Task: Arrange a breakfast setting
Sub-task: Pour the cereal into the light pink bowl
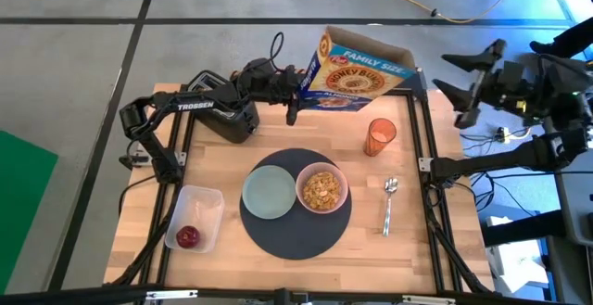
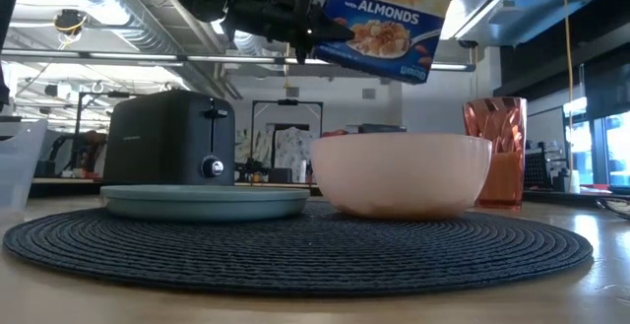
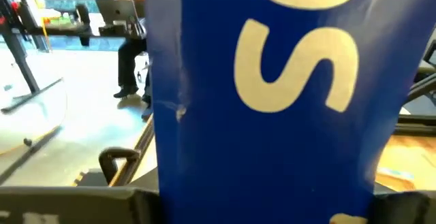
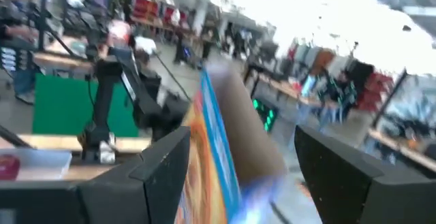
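Holding cereal box (image 1: 357, 70) clamped in left fingers (image 1: 295, 87), high above table's (image 1: 408, 240) far edge; right fingers (image 1: 463, 87) apart, off to the side. Bowl (image 1: 321, 190) already filled, on mat (image 1: 295, 235) beside plate (image 1: 269, 194). Low view: box (image 2: 384, 19) tilted over bowl (image 2: 402, 171). Risk: more spill, or box slipping.

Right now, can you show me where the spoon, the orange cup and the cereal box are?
metal spoon (image 1: 389, 205): high view, middle of its handle.
orange cup (image 1: 380, 136): high view, inside its open top.
cereal box (image 1: 363, 71): high view, its yellow printed front face.
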